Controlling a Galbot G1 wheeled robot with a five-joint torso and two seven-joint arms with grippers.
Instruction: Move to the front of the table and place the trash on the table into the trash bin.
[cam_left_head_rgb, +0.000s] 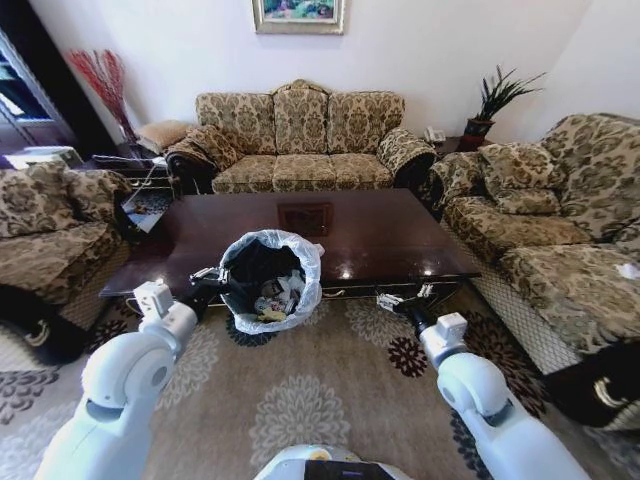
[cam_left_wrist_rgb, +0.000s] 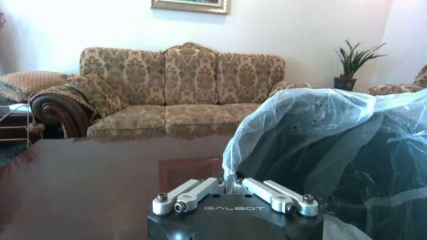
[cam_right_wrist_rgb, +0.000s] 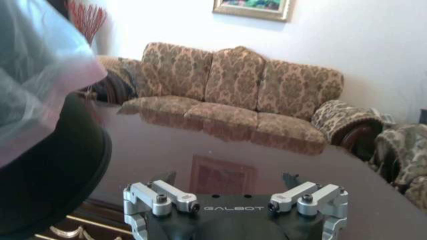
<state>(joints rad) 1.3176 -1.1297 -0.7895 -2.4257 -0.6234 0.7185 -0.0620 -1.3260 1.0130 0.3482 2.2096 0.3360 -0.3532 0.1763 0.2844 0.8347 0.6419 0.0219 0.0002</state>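
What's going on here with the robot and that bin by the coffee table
The robot stands at the front of the coffee table in a living room. Its left gripper is shut on the rim of the trash bin, which is held tilted at the table's near edge. Several bits of trash already lie inside the bin's white bag. The right gripper hangs open and empty near the table's front edge. The part of the tabletop in view looks bare and glossy.

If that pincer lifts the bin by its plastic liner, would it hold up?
Probably poorly: the liner looks thin and ruffled, so it would stretch or slip. The trash bin seems light, holding small litter, and might tip.
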